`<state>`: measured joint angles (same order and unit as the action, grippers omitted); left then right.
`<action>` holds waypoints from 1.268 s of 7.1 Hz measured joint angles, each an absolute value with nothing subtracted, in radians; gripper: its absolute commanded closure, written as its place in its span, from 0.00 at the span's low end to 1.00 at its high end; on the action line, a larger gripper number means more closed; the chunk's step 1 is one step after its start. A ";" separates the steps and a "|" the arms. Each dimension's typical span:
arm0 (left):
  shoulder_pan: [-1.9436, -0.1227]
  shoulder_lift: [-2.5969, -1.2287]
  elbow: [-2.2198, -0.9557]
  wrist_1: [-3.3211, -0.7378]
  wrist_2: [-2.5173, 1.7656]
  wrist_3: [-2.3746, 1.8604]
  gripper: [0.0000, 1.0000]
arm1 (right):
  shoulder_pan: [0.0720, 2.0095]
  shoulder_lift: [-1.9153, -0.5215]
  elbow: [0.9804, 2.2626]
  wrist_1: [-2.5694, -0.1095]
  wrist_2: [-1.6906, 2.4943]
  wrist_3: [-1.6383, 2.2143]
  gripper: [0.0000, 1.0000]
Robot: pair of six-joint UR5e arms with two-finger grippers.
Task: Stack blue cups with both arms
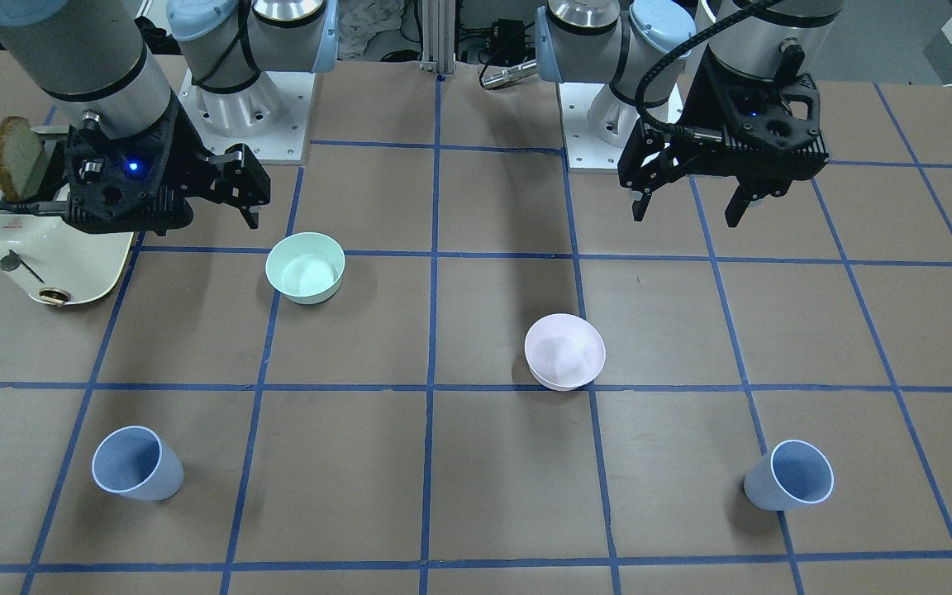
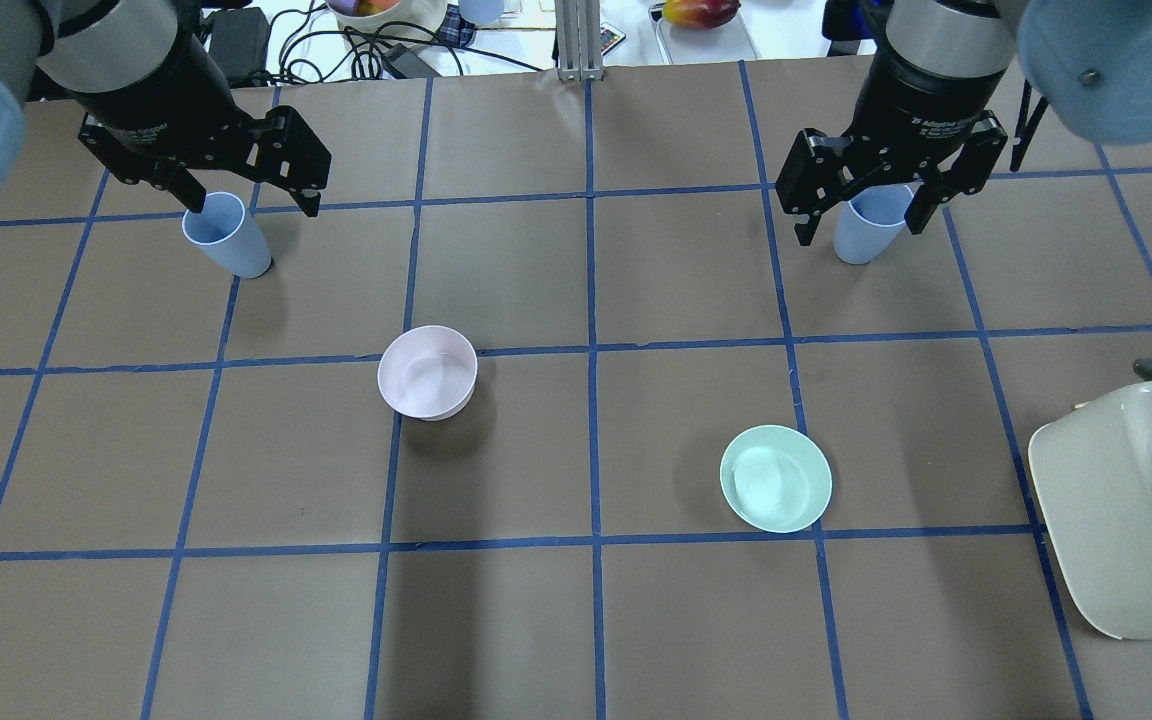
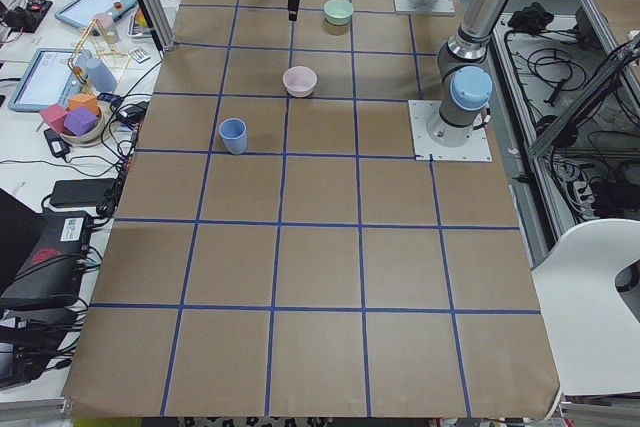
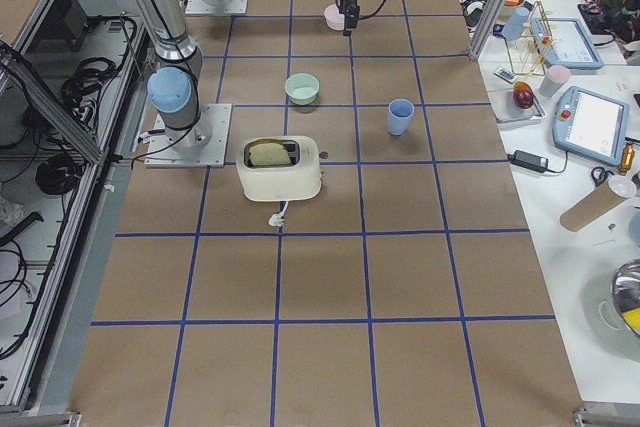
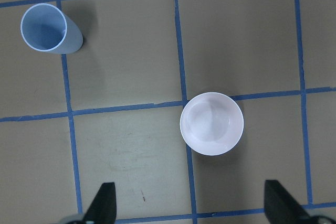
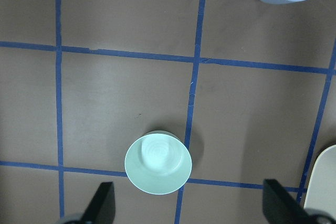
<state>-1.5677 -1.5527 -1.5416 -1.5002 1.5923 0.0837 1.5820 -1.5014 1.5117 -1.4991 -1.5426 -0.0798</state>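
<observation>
- The left claw is being held wide open, high above the table, and nothing is being gripped between its fingers.
- The right claw is also being held wide open and high, with nothing being gripped.
- The left blue cup is being shown upright and empty, toward the table edge farthest from the robot, on the robot's left side and well apart from the left claw.
- The right blue cup is being shown upright and empty toward that same far edge, on the robot's right side, well apart from the right claw.
- An empty pink bowl is being shown around the middle of the tabletop, nearer the left blue cup.
- An empty green bowl is being shown closer to the robot's edge, on the right side.
- A cream toaster is being shown near the robot's edge, further right than the green bowl, and a slice of toast is being held upright in its slot.
</observation>
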 measured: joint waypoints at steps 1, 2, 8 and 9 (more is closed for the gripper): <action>-1.568 -1.553 -1.542 -1.500 1.592 0.084 0.00 | 1.577 -1.502 1.512 -1.497 -1.543 -0.080 0.00; -1.568 -1.552 -1.541 -1.499 1.592 0.083 0.00 | 1.574 -1.502 1.512 -1.496 -1.547 -0.079 0.00; -1.518 -1.670 -1.552 -1.393 1.588 0.132 0.00 | 1.575 -1.502 1.514 -1.496 -1.555 -0.039 0.00; -1.483 -1.759 -1.547 -1.281 1.583 0.188 0.00 | 1.573 -1.499 1.514 -1.505 -1.556 -0.038 0.00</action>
